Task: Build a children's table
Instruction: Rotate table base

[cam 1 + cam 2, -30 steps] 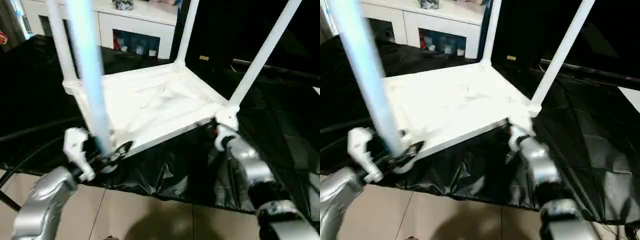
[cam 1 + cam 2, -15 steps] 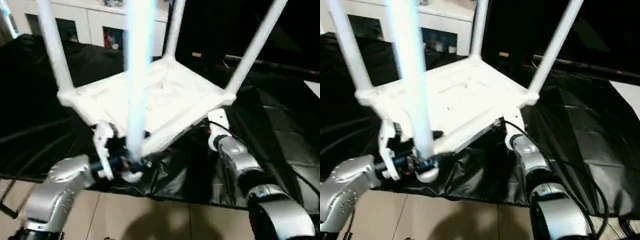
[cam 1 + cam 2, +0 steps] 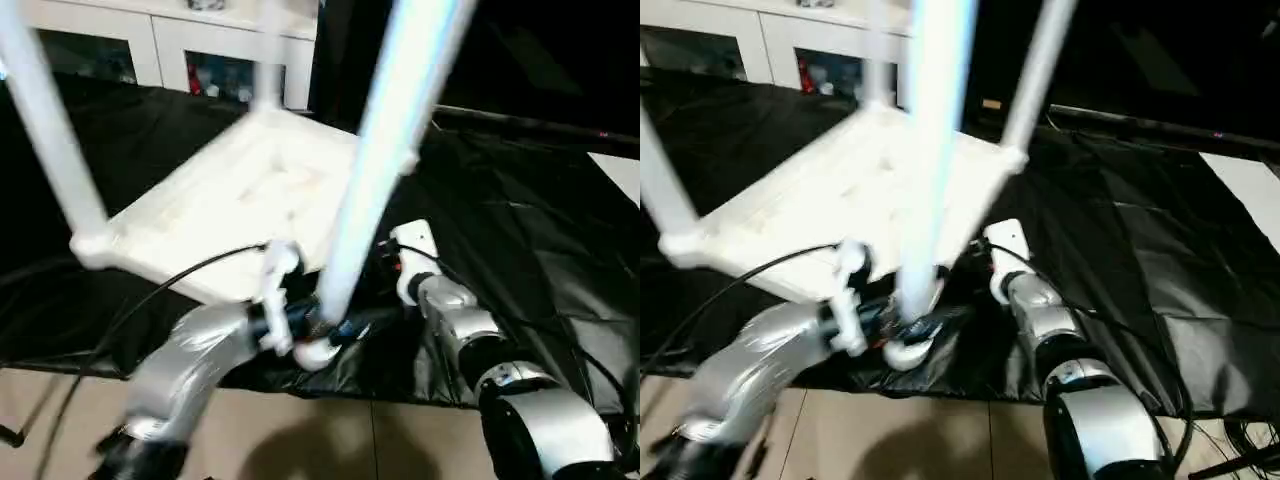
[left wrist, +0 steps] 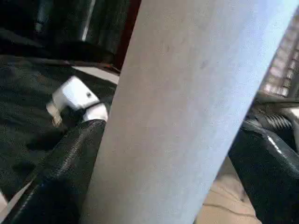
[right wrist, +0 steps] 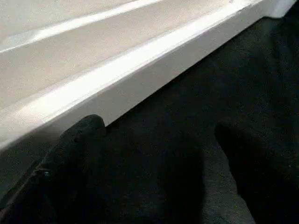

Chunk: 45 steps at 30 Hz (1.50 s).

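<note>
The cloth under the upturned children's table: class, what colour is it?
Black and glossy; the cloth shows best in the right eye view.

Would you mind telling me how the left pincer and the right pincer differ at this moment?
The left pincer grips a white leg between its fingers; the right pincer holds nothing, its fingers apart. The left pincer sits at the leg's lower end, by the tabletop's near corner; the right pincer points at the tabletop's side edge over the black cloth. Both have black fingers on silver forearms.
</note>
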Motion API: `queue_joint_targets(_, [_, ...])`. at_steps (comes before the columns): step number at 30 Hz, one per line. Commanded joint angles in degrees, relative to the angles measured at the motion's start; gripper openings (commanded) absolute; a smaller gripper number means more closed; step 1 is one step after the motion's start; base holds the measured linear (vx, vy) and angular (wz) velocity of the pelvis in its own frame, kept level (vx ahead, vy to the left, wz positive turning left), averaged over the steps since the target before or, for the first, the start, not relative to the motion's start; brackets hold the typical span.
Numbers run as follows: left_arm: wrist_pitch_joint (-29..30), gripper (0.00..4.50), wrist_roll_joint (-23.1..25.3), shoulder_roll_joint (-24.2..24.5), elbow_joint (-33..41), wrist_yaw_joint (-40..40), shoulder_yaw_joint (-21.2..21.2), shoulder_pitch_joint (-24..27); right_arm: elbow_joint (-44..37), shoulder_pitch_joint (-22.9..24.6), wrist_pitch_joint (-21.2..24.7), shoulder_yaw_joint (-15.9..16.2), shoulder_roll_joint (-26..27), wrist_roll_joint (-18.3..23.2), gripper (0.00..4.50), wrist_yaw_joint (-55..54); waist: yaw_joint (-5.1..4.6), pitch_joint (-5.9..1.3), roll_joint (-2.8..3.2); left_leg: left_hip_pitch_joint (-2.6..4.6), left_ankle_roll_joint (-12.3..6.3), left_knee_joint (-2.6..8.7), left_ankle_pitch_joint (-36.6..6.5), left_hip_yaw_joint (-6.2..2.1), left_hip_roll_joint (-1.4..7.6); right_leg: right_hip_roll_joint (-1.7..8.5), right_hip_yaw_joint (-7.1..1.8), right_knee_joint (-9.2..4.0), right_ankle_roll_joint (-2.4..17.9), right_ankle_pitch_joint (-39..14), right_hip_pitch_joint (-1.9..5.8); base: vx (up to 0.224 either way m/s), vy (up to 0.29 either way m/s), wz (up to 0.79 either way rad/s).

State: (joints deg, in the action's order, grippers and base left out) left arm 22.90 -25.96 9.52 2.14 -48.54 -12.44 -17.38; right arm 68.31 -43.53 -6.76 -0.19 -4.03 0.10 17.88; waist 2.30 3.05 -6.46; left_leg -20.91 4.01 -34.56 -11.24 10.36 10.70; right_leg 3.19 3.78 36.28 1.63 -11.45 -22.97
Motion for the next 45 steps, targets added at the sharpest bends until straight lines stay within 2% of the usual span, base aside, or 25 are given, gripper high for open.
queue_joint_targets(1, [-2.27, 4.5, 1.71, -2.57, -2.16, 1.0, -2.98, -3.11, 0.18, -1.74, -1.4, 1.33, 1.9, -0.4, 4.35, 2.75, 0.64, -3.48, 0.65, 0.43, -1.07, 3.91, -6.0, -0.72, 2.79, 5.03, -3.3, -3.76, 10.87, -4.52, 3.17, 0.0, 0.0, 0.0])
queue_joint_targets(2, [-2.8, 4.5, 2.33, -2.99, -3.09, 1.26, -3.13, -3.73, 0.36, -1.77, -1.48, 1.17, 1.96, -0.31, 4.35, 2.8, 0.62, -3.51, 0.6, 0.33, -1.06, 3.91, -5.91, -0.79, 2.87, 5.17, -3.32, -3.59, 10.97, -4.4, 3.28, 0.0, 0.0, 0.0])
queue_joint_targets(3, [-3.29, 4.5, 2.63, -3.63, -4.15, 1.56, -3.08, -4.43, 0.5, -1.79, -1.36, 0.78, 2.02, 0.07, 4.35, 3.12, 0.64, -3.56, 0.93, 0.31, -0.95, 3.92, -5.81, -0.85, 2.88, 5.21, -3.3, -3.55, 11.01, -4.27, 3.36, 0.0, 0.0, 0.0])
queue_joint_targets(4, [-3.84, 4.5, 2.97, -4.2, -5.13, 1.78, -3.07, -5.02, 0.81, -1.86, -1.23, 0.11, 2.14, 0.74, 4.35, 4.12, 0.65, -3.65, 0.73, 0.52, -1.27, 3.76, -5.77, -0.67, 2.81, 5.1, -3.31, -3.62, 11.22, -3.58, 3.18, 0.0, 0.0, 0.0])
queue_joint_targets(6, [-4.69, 4.5, 3.39, -4.92, -6.28, 1.95, -3.17, -5.62, 1.12, -1.85, -1.32, -0.52, 2.12, 1.28, 4.35, 5.29, 0.63, -3.68, 0.72, 0.25, -1.63, 3.81, -5.33, -0.78, 2.9, 5.18, -3.29, -3.45, 11.75, -2.54, 3.44, 0.0, 0.0, 0.0])
queue_joint_targets(7, [-4.66, 4.5, 3.31, -5.2, -6.47, 1.73, -3.31, -5.79, 1.06, -1.72, -1.48, -0.75, 2.14, 1.68, 4.35, 6.77, 0.69, -3.75, 0.69, 0.45, -2.03, 3.71, -4.94, -0.73, 2.96, 5.22, -3.28, -3.37, 12.18, -1.7, 3.32, 0.0, 0.0, 0.0])
queue_joint_targets(11, [-5.13, 4.5, 3.33, -7.48, -7.71, 1.34, -4.0, -7.14, 0.67, -1.04, -1.45, -1.52, 2.64, 3.27, 4.35, 11.98, 0.8, -3.76, 0.75, 0.49, -3.23, 3.64, -4.3, -0.66, 3.02, 5.23, -3.23, -3.31, 13.44, -0.39, 3.31, 0.0, 0.0, 0.0])
queue_joint_targets(12, [-5.6, 4.5, 3.5, -8.47, -8.39, 1.35, -4.25, -7.55, 0.75, -0.9, -1.47, -1.55, 2.82, 3.35, 4.35, 12.42, 0.72, -3.7, 0.92, 0.37, -3.2, 3.7, -4.61, -0.72, 3.07, 5.28, -3.21, -3.33, 13.76, -0.66, 3.37, 0.0, 0.0, 0.0])
queue_joint_targets(13, [-6.58, 4.5, 4.14, -9.9, -9.43, 1.68, -4.87, -7.96, 0.98, -0.71, -1.7, -1.29, 3.09, 3.01, 4.35, 12.2, 0.73, -3.73, 0.9, 0.5, -3.07, 3.67, -4.86, -0.7, 3.15, 5.32, -3.21, -3.41, 13.98, -0.72, 3.33, 0.0, 0.0, 0.0])
queue_joint_targets(17, [-8.49, 4.5, 5.63, -10.1, -10.84, 2.61, -4.8, -8.3, 1.46, -1.03, -1.85, -2.08, 3.11, 2.98, 4.35, 11.34, 0.7, -3.8, 0.63, 0.42, -3.45, 3.62, -4.79, -0.71, 3.13, 5.39, -3.21, -3.39, 14.23, -0.41, 3.43, 0.0, 0.0, 0.0])
queue_joint_targets(21, [-12.37, 4.5, 8.93, -9.74, -14.42, 6.36, -3.06, -9.43, 2.3, -1.89, -2.97, -3.28, 2.08, 2.65, 4.35, 7.18, 0.73, -3.66, 0.62, 0.53, -3.19, 3.72, -6.0, -0.71, 3.2, 5.4, -3.18, -3.74, 13.67, -2.92, 3.23, 0.0, 0.0, 0.0])
queue_joint_targets(25, [-16.36, 4.5, 13.4, -7.27, -19.27, 10.68, -0.66, -11.06, 2.72, -3.17, -3.64, -5.75, -0.52, 3.44, 4.35, 1.51, 0.84, -3.65, 0.64, 0.69, -2.57, 3.76, -6.71, -0.73, 3.12, 5.36, -3.13, -3.86, 12.63, -4.32, 3.06, 0.0, 0.0, 0.0])
queue_joint_targets(27, [-16.49, 4.5, 14.0, -6.48, -19.9, 11.34, 0.15, -11.09, 2.65, -3.42, -3.74, -6.38, -1.31, 3.76, 4.35, 0.94, 1.09, -3.7, 0.85, 0.82, -2.35, 3.74, -6.47, -0.69, 3.13, 5.32, -3.14, -3.7, 12.26, -4.05, 2.98, 0.0, 0.0, 0.0])
queue_joint_targets(31, [-16.72, 4.5, 13.53, -3.35, -21.41, 12.21, 3.84, -10.7, 2.29, -3.96, -4.16, -8.43, -4.67, 4.68, 4.35, 0.45, 1.71, -3.71, 0.8, 0.89, -2.23, 3.72, -6.26, -0.48, 3.05, 5.17, -3.09, -3.48, 12.43, -2.23, 2.94, 0.0, 0.0, 0.0])
queue_joint_targets(33, [-17.39, 4.5, 13.69, -2.17, -22.9, 13.35, 5.14, -10.91, 2.19, -3.95, -4.33, -9.03, -6.16, 5.05, 4.35, 0.64, 1.69, -3.68, 0.72, 0.71, -1.84, 3.73, -6.92, -0.5, 2.91, 5.19, -3.07, -3.63, 11.89, -3.85, 3.1, 0.0, 0.0, 0.0])
queue_joint_targets(37, [-18.45, 4.5, 14.27, -1.39, -25.63, 15.38, 6.43, -11.5, 1.93, -3.66, -4.54, -9.64, -8.32, 5.47, 4.35, 2.06, 1.6, -3.61, 0.59, 0.63, -1.32, 3.68, -8.79, -0.56, 2.76, 5.17, -3.06, -4.15, 10.56, -8.54, 2.95, 0.0, 0.0, 0.0])
queue_joint_targets(39, [-18.53, 4.5, 13.77, -1.66, -25.68, 15.22, 6.76, -11.43, 1.75, -3.5, -4.65, -9.65, -8.87, 5.3, 4.35, 2.79, 1.69, -3.61, 0.65, 0.73, -1.34, 3.63, -8.98, -0.52, 2.82, 5.24, -3.09, -4.3, 10.62, -9.27, 2.77, 0.0, 0.0, 0.0])
queue_joint_targets(41, [-18.12, 4.5, 12.62, -2.82, -23.53, 14.15, 6.76, -10.2, 0.6, -2.66, -5.1, -9.32, -9.73, 5.49, 4.35, 5.6, 1.86, -3.63, 0.6, 0.56, -1.51, 3.62, -8.49, -0.57, 3.01, 5.35, -3.08, -4.2, 10.99, -8.54, 2.85, 0.0, 0.0, 0.0])
queue_joint_targets(43, [-17.27, 4.5, 12.12, -3.08, -20.18, 12.64, 5.74, -8.42, -1.57, -1.46, -4.96, -9.05, -9.78, 5.78, 4.35, 7.86, 1.98, -3.81, 1.16, 0.54, -1.93, 3.61, -6.98, -0.62, 3.16, 5.29, -3.04, -3.75, 12.06, -5.09, 2.88, 0.0, 0.0, 0.0])
queue_joint_targets(44, [-17.09, 4.5, 12.12, -2.92, -19.37, 12.35, 5.31, -7.92, -2.2, -1.09, -4.87, -8.9, -9.75, 5.79, 4.35, 8.43, 2.09, -3.87, 0.91, 0.49, -2.43, 3.55, -5.9, -0.57, 3.23, 5.27, -3.06, -3.55, 12.53, -2.71, 3.0, 0.0, 0.0, 0.0])
queue_joint_targets(45, [-17.09, 4.5, 12.12, -2.92, -19.37, 12.35, 5.31, -7.92, -2.2, -1.09, -4.87, -8.9, -9.75, 5.79, 4.35, 8.43, 2.16, -3.88, 0.92, 0.5, -2.68, 3.57, -5.46, -0.61, 3.26, 5.25, -3.03, -3.43, 12.81, -1.88, 3.0, 0.0, 0.0, 0.0])
